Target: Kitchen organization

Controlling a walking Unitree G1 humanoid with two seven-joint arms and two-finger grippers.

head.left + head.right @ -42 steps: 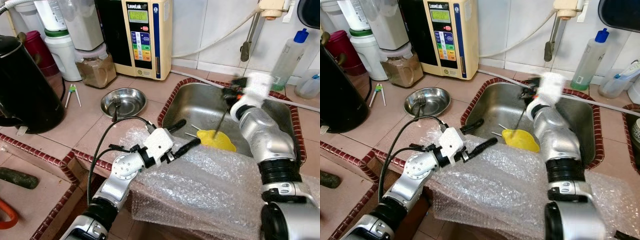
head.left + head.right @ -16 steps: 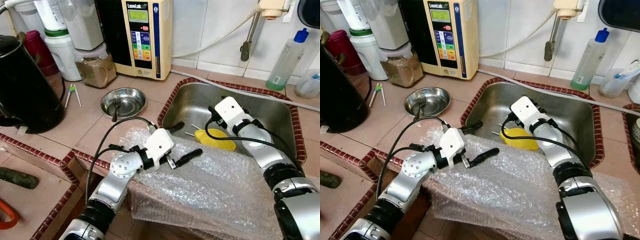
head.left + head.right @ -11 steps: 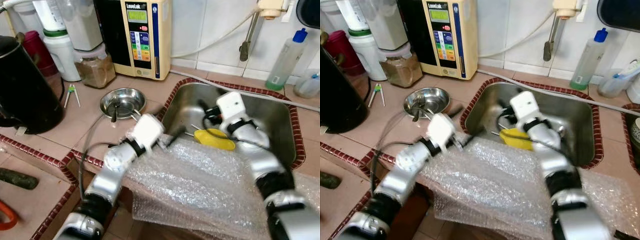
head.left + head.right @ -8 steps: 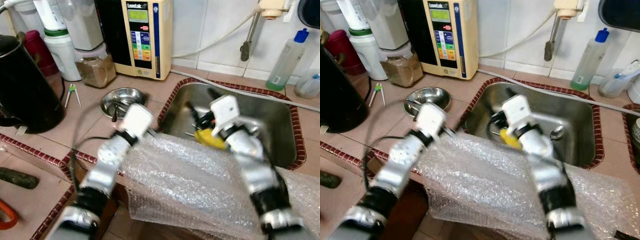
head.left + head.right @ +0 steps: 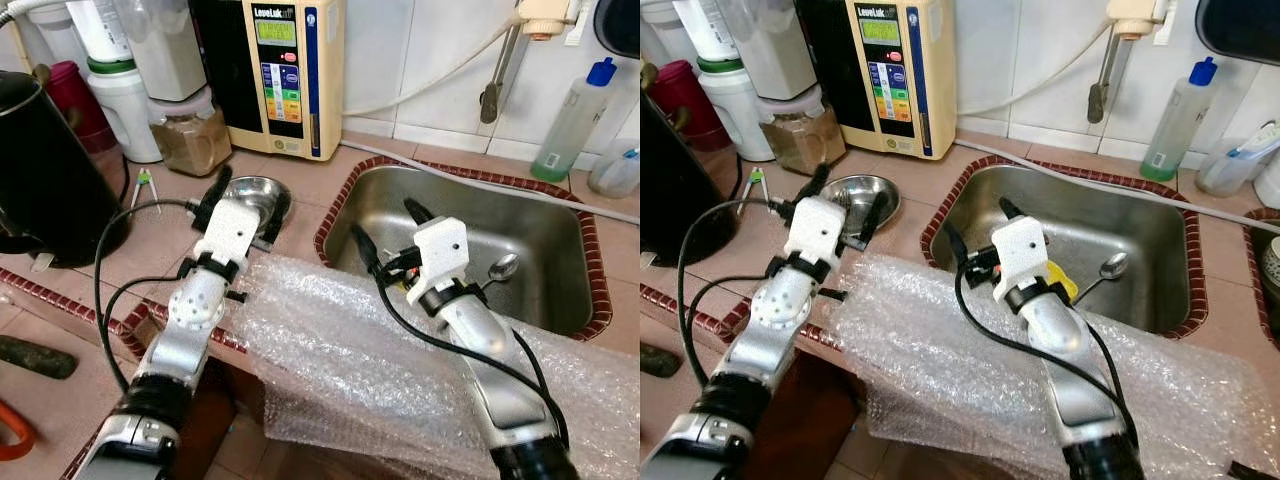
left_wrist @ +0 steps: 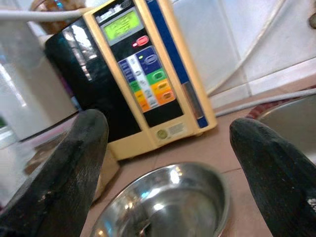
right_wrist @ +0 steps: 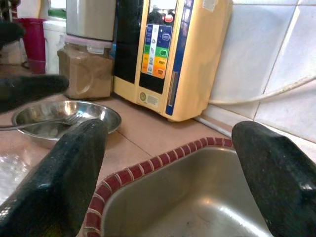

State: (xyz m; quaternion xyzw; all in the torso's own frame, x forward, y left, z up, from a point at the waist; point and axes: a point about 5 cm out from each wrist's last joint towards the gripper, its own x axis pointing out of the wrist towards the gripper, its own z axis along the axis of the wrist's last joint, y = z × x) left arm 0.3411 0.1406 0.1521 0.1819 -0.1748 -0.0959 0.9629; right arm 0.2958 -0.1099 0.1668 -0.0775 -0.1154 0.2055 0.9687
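Observation:
A small steel bowl (image 5: 262, 192) with a fork in it sits on the tiled counter left of the sink (image 5: 545, 235). My left gripper (image 5: 245, 198) hovers open just above that bowl; the left wrist view shows the bowl (image 6: 163, 207) between the spread fingers (image 6: 54, 177). My right gripper (image 5: 388, 228) is open over the sink's near left corner, holding nothing. A spoon (image 5: 500, 268) lies in the sink. A yellow item (image 5: 1062, 282) peeks out behind the right arm. Bubble wrap (image 5: 350, 340) drapes over the counter's front edge under both arms.
A black kettle (image 5: 45, 170) stands at the left. A water ioniser (image 5: 285, 70) and a jar of brown powder (image 5: 190, 135) stand behind the bowl. Small green tongs (image 5: 145, 185) lie on the counter. A soap bottle (image 5: 575, 115) and tap (image 5: 492, 95) are behind the sink.
Both arms swung left. The left gripper left the bubble wrap and rose over the bowl. The right gripper pulled back from the sink's middle to its near left corner; the spoon is now uncovered.

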